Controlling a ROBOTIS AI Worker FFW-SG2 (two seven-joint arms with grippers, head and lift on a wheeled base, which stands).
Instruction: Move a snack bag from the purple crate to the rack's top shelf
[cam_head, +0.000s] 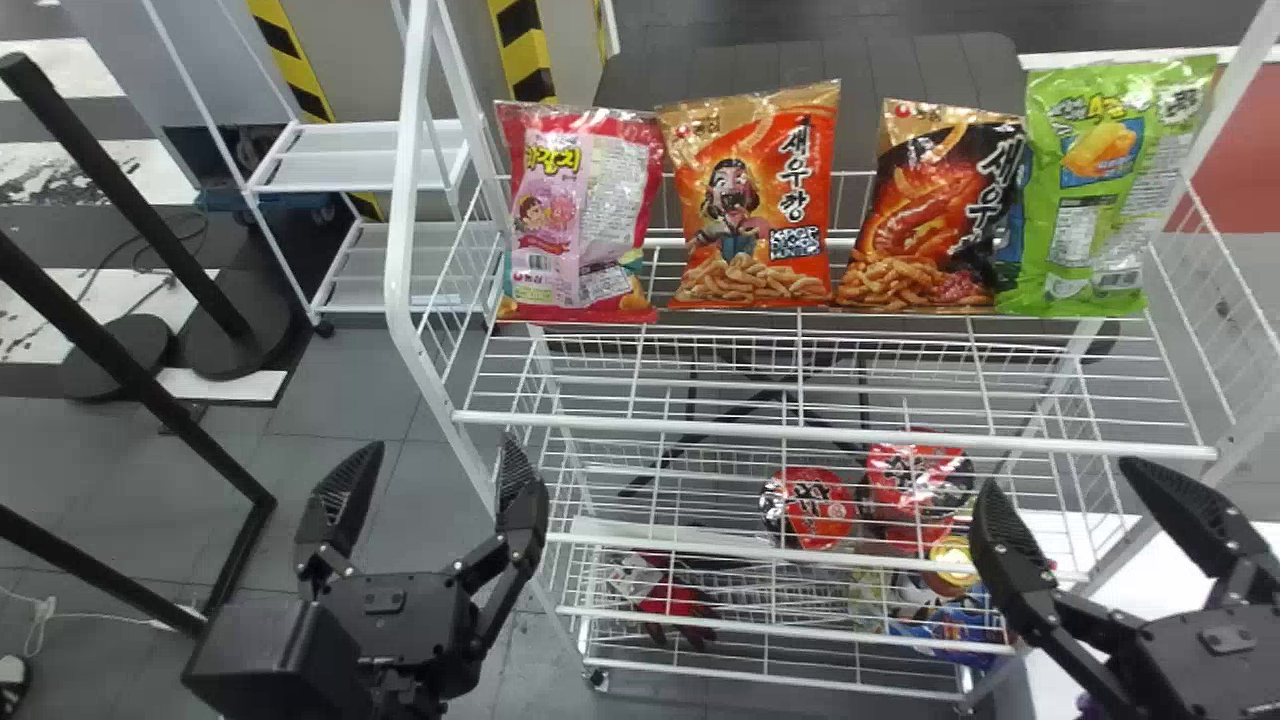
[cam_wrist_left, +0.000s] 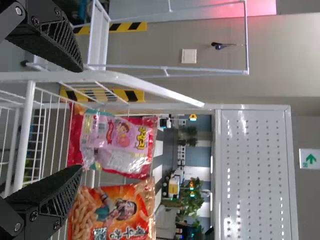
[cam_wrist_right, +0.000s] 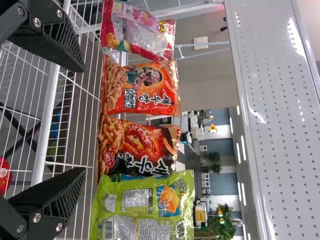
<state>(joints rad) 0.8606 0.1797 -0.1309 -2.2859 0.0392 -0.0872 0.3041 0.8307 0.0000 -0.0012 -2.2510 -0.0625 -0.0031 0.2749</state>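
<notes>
Spread apart, the left end effector (cam_head: 442, 443) or right end effector (cam_head: 1057, 471) could snag the rack (cam_head: 830, 434), toppling the green snack bag (cam_head: 1090, 200).

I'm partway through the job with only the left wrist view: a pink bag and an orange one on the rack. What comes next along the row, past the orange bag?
Observer: A black and orange bag, to its right in the head view.
Operator: Is that the last one?
Observer: No, a green bag stands at the right end of the row.
Operator: And the right tool, is it carrying anything?
Observer: No, the right tool is open, with nothing between its fingers.
</notes>
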